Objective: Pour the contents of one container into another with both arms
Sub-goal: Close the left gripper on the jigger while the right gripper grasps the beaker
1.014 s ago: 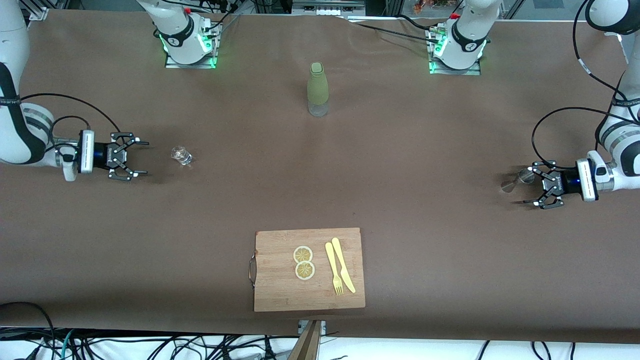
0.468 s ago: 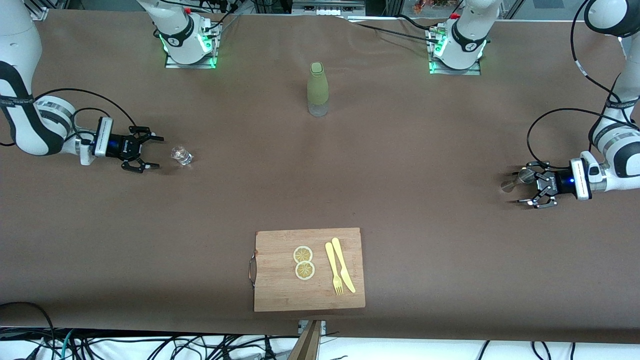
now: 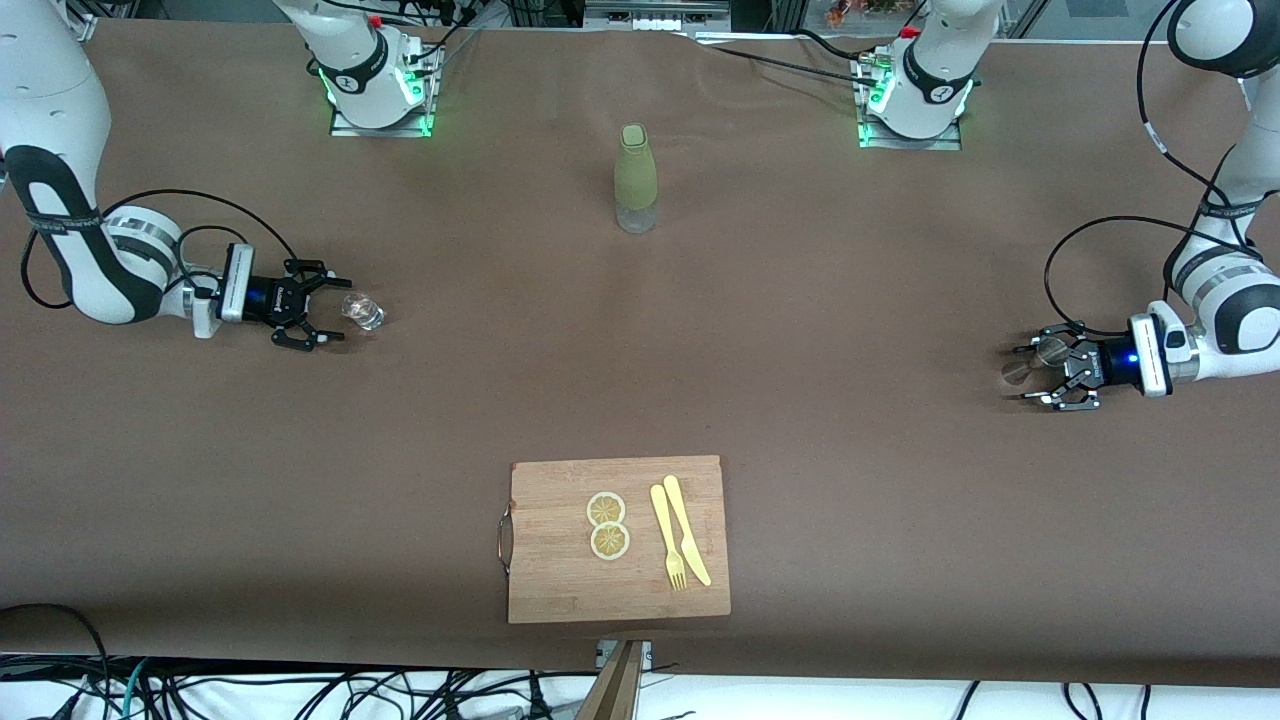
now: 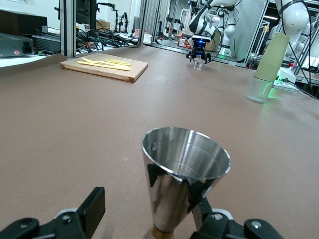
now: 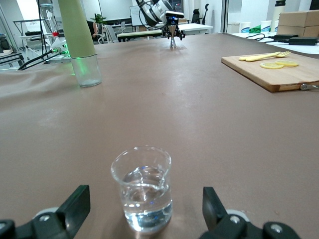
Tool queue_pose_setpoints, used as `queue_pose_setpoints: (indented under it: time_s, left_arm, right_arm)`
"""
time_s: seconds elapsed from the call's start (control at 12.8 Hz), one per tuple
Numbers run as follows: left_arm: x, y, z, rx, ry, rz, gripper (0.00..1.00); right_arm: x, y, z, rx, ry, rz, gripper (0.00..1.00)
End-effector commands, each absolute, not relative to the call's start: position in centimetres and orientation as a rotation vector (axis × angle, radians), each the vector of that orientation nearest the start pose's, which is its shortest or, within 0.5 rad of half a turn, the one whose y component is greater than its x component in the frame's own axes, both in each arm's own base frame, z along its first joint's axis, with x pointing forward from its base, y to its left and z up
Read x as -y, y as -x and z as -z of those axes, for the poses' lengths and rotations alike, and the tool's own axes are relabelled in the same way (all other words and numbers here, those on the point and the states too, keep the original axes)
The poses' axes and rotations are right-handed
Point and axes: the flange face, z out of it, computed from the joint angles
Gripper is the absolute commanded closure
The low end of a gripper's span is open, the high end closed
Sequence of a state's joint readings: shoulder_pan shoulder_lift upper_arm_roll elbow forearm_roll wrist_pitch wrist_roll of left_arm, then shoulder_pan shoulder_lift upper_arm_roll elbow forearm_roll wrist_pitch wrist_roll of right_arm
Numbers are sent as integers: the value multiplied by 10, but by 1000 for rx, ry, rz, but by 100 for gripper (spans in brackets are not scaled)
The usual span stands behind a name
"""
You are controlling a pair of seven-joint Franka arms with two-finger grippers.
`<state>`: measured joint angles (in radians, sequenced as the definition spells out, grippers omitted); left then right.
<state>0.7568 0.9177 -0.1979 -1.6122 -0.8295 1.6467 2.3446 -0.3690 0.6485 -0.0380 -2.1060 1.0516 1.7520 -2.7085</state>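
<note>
Right wrist view: glass cup (image 5: 143,189) between open right gripper (image 5: 144,211) fingers.

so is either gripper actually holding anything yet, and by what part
Nothing is held. The left gripper brackets the jigger low on its cone; the right gripper, open, flanks the glass cup without touching.

Robotics laboratory: four white jointed arms (image 3: 70,230) bolted to a brown-covered table (image 3: 800,300), aluminium framing (image 4: 67,27), loose black cables (image 3: 300,695).
</note>
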Motion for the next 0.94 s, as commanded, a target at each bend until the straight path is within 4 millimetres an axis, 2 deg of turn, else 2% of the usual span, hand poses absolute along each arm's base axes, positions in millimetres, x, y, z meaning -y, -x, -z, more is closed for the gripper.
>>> queue_pose_setpoints:
  time_s: [0.0,0.23,0.39,0.55,0.78,0.86]
  left_arm:
    - [-260,-541,-96,1237,-1596,-1011,39]
    - [-258,-541,-95,1233,-1594,-1010,57]
    - [-257,-541,-95,1228,-1595,-1009,68]
    - [-258,-540,-94,1223,-1595,-1008,80]
    - [-258,-538,-94,1200,-1586,-1010,92]
    - [-257,-539,-96,1175,-1580,-1017,100]
  right_arm:
    - [106,-469,-88,1434,1512,969,0]
    - [101,-471,-84,1432,1515,965,2]
    - [100,-471,-83,1429,1515,966,15]
    - [100,-472,-83,1434,1520,964,21]
    - [97,-475,-82,1438,1516,958,31]
    - [95,-476,-82,1444,1512,954,38]
